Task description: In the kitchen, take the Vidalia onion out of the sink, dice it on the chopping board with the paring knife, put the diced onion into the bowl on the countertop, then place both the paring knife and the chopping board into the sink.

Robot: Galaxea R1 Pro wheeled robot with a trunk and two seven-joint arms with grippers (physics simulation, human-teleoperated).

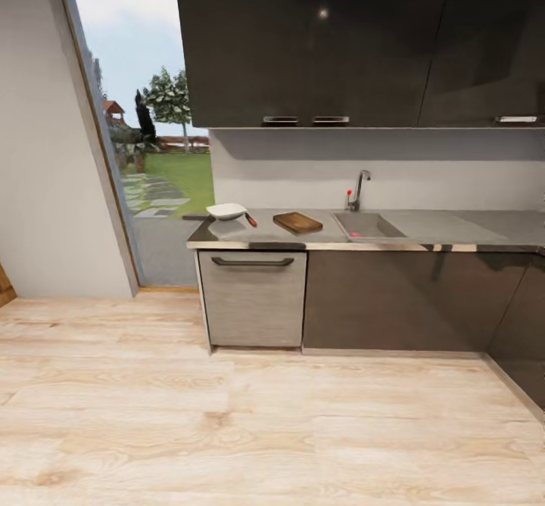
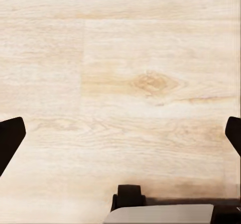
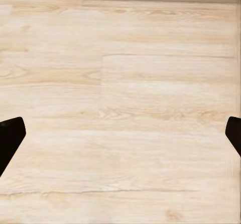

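Well apart — bowl [image 1: 226, 210], chopping board [image 1: 297, 222] (unlabelled), sink [image 1: 367, 225].

— What's on the desk [image 1: 454, 228]?
— One bowl [image 1: 226, 210], one paring knife [image 1: 250, 220], one chopping board [image 1: 297, 222], one sink [image 1: 366, 225] with one tap [image 1: 357, 189].
— Handles overhead?
— Three.

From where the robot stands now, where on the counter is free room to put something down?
The countertop is bare right of the sink. A narrower bare patch lies between the chopping board and sink. The left end is crowded: bowl and knife sit close together.
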